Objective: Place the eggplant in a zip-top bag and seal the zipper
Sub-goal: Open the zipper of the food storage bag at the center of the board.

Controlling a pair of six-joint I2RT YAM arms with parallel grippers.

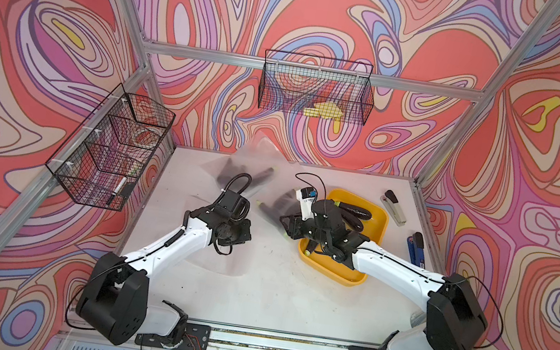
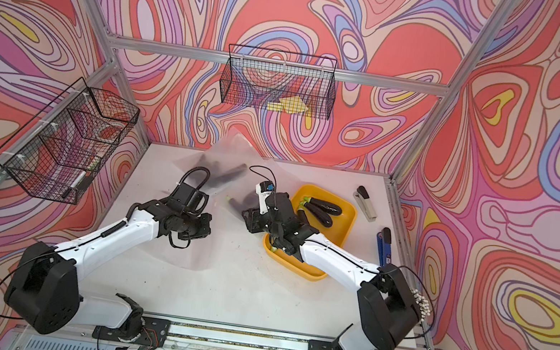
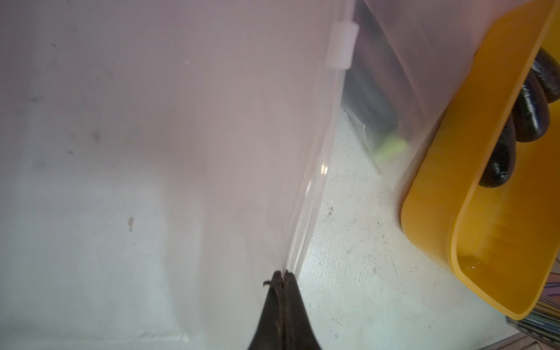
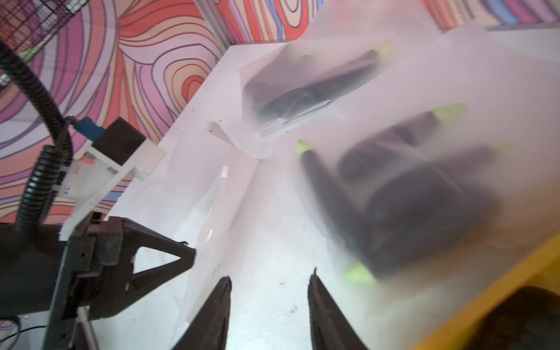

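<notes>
My left gripper (image 3: 284,274) is shut on the zipper edge of a clear, empty-looking zip-top bag (image 3: 181,136), whose white slider (image 3: 342,45) sits far along the strip. In both top views this gripper (image 1: 246,233) (image 2: 206,229) hangs over the left half of the table. The right gripper (image 4: 269,277) (image 1: 284,223) is open with nothing between its fingers, just right of the held bag (image 4: 218,197). Loose dark eggplants (image 1: 355,211) (image 2: 322,208) lie in the yellow tray (image 1: 331,272). A second frosted bag (image 4: 409,197) beside the right gripper holds several eggplants.
Another filled bag (image 1: 252,175) lies at the table's back. A stapler (image 1: 394,208) and a blue-handled tool (image 1: 416,247) sit at the right edge. Wire baskets hang on the left wall (image 1: 109,150) and back wall (image 1: 316,87).
</notes>
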